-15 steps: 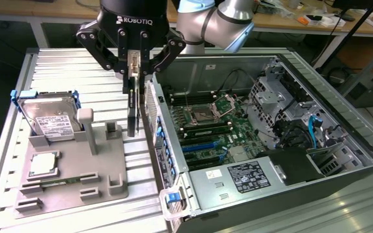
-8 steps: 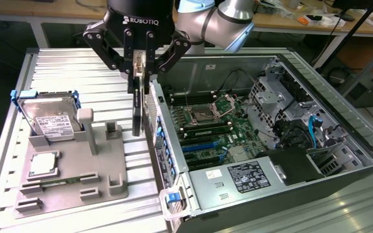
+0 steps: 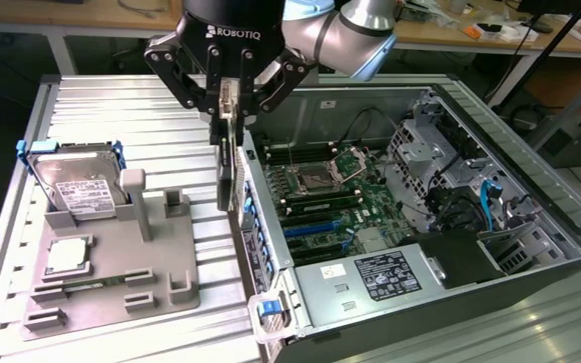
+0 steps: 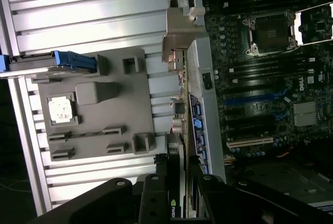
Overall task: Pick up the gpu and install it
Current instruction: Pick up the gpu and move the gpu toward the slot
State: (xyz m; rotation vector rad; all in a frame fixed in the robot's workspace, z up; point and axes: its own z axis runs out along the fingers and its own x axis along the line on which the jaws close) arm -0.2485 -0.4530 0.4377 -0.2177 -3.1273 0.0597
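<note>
Transfer step: black two-finger gripper (image 3: 228,113) clamped on the gpu (image 3: 230,170), a thin black card hanging edge-down between grey plastic fixture tray (image 3: 119,257) and open metal computer case (image 3: 270,261). Unseated; install calls for lining up with blue motherboard slot (image 3: 316,225).

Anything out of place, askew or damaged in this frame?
Nothing stands out. The gripper holds the gpu on edge beside the wall of the computer case; the hard drive stands upright in the grey fixture, nothing spilled or visibly damaged.
</note>
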